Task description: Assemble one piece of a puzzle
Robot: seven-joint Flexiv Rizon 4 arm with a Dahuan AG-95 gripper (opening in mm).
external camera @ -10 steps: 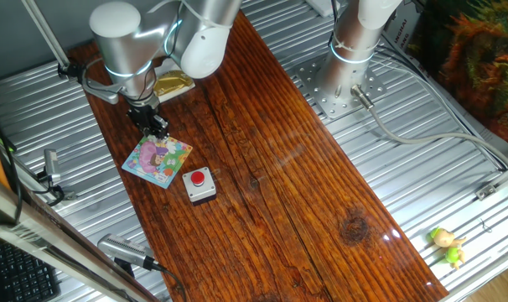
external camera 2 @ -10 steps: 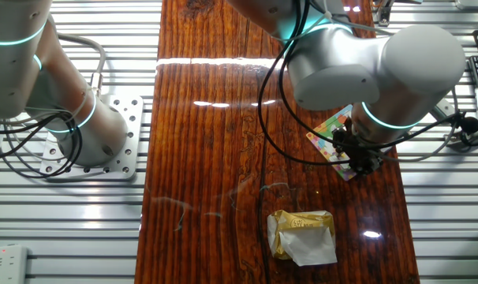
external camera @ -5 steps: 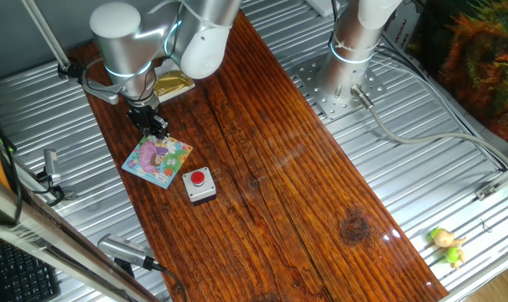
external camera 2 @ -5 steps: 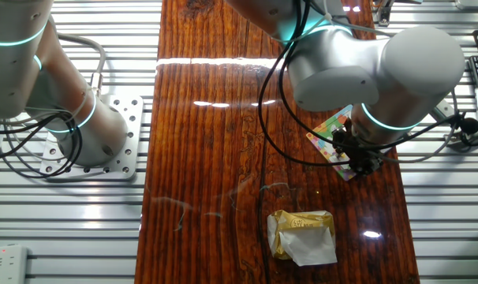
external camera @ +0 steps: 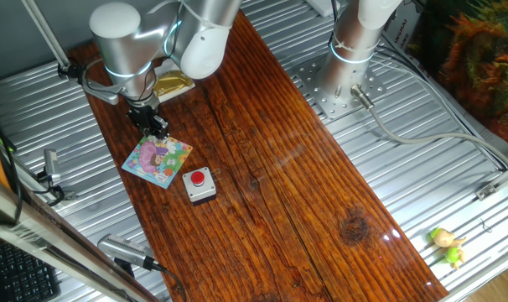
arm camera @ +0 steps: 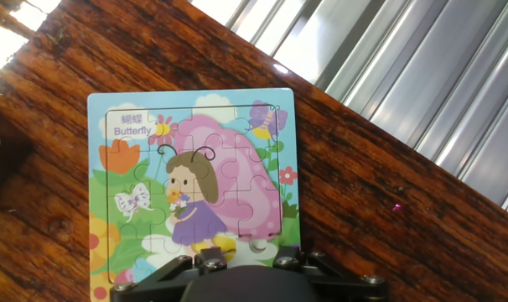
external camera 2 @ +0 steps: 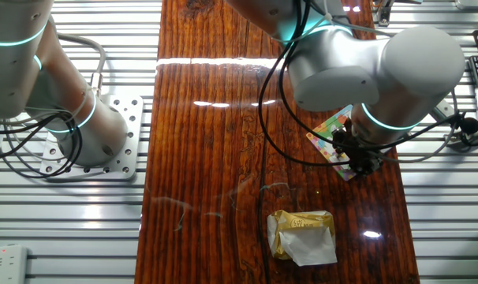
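**Thin board, small pieces: gripper low at the puzzle's edge**

The puzzle (external camera: pixel 158 159) lay flat on the wooden table (external camera: pixel 271 159), near its left edge in the one fixed view, just beside the grey box with a red button (external camera: pixel 199 185) and well apart from the gold box (external camera 2: pixel 302 235). In the hand view the picture looked nearly whole: a girl with antennae before a pink shape, with the word "Butterfly" at the top left. Whether a piece was loose or missing at the near edge could not be told, since the gripper's body hid that strip.

By its look the board was light, thin and stiff, probably card, with a smooth printed face that pads could slip on. It lay so flat that its edges offered little to pinch. A single piece would be small and light, best taken by opposite edges or pressed straight down. A sideways push would likely slide the whole board over the glossy wood.

The arm reached down steeply, its wrist bent over the board. The gripper (external camera: pixel 156 128) pointed downward at the puzzle's edge nearest the gold box, very low or touching. The fingertips showed at the bottom of the hand view, parted, but whether they were holding a piece could not be told.
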